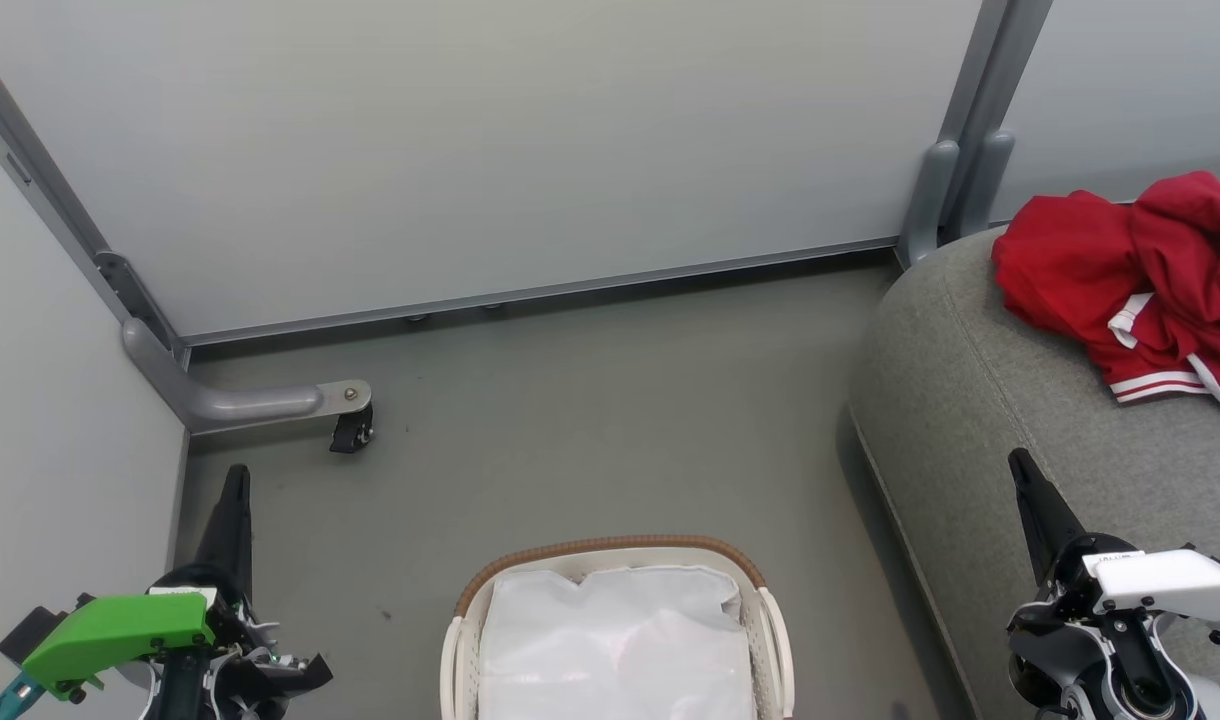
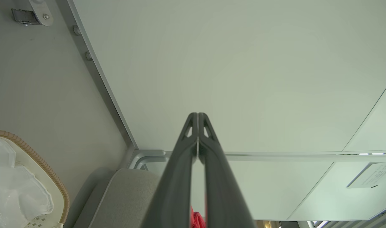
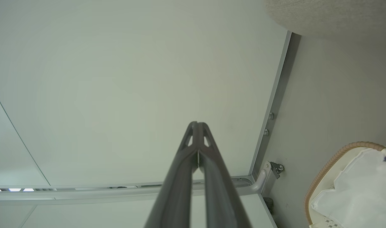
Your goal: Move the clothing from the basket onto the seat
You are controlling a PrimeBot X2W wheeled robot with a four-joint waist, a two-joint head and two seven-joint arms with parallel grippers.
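Note:
Red clothing [image 1: 1140, 285] with white striped trim lies bunched on the grey seat [image 1: 970, 400] at the right. The cream basket [image 1: 610, 553] with its brown woven rim stands on the floor at the bottom centre, and only its white liner [image 1: 615, 640] shows inside. My left gripper [image 1: 235, 480] points up at the lower left, shut and holding nothing. My right gripper [image 1: 1020, 465] is shut and bare over the seat's front edge. In the left wrist view the shut gripper [image 2: 197, 114] faces a wall panel, with the basket [image 2: 38, 158] at the left and a scrap of red clothing [image 2: 196, 220] low down. The right wrist view has its shut gripper [image 3: 196, 123] and the basket [image 3: 335, 158].
Pale partition panels [image 1: 470, 150] close off the back and left. A grey metal foot with a black caster [image 1: 350, 430] juts onto the floor at the left. Another grey post [image 1: 955, 170] stands behind the seat's corner. Grey floor [image 1: 610, 400] lies between basket and wall.

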